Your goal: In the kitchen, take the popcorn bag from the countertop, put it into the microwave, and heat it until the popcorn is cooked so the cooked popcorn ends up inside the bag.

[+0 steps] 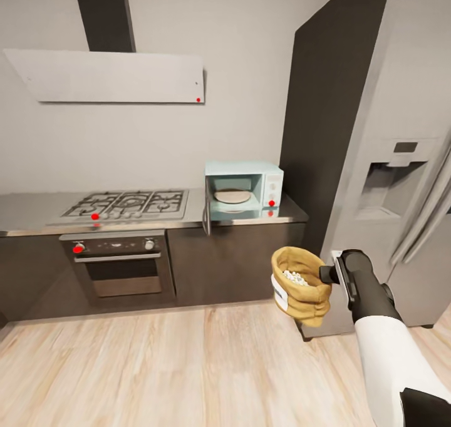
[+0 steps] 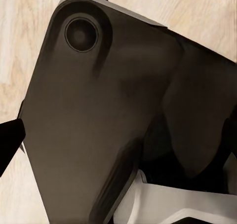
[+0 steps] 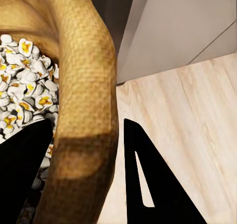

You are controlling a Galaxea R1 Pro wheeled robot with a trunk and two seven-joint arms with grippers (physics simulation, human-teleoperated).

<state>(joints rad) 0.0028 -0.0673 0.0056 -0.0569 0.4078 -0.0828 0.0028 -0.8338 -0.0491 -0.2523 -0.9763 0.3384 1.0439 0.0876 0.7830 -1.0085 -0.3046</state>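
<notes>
Setting: a kitchen with a pale wood floor [image 1: 156, 364], a grey counter [image 1: 37, 211] over dark cabinets, a gas hob [image 1: 128, 205], an oven [image 1: 116, 267] and a tall grey fridge [image 1: 401, 183].
Microwave [image 1: 244, 190]: stood on the counter's right end beside the hob; its door hung open and the round plate inside lay bare.
Popcorn bag [image 1: 300, 284]: was held in the air above the floor, well apart from the microwave, upright with a slight tilt.
Popcorn [image 3: 24, 81]: filled the open bag in white and yellow pieces.
Right end effector [image 3: 84, 174]: was clamped on the bag's rolled rim, one finger inside the sack and one outside.
Left end effector: its state could not be told; the left wrist view showed a dark part of the robot's body [image 2: 98, 115] close up, over the floor.
Risk, spill: a rim pinch alone probably let the sack swing; a quick turn or further tilt could tip popcorn onto the floor.
Risk, slip: soft cloth might fold or slide out of the pinch, dropping the bag.
Risk, collision: the fridge stood near the arm, so a wide sweep could knock the sack.
</notes>
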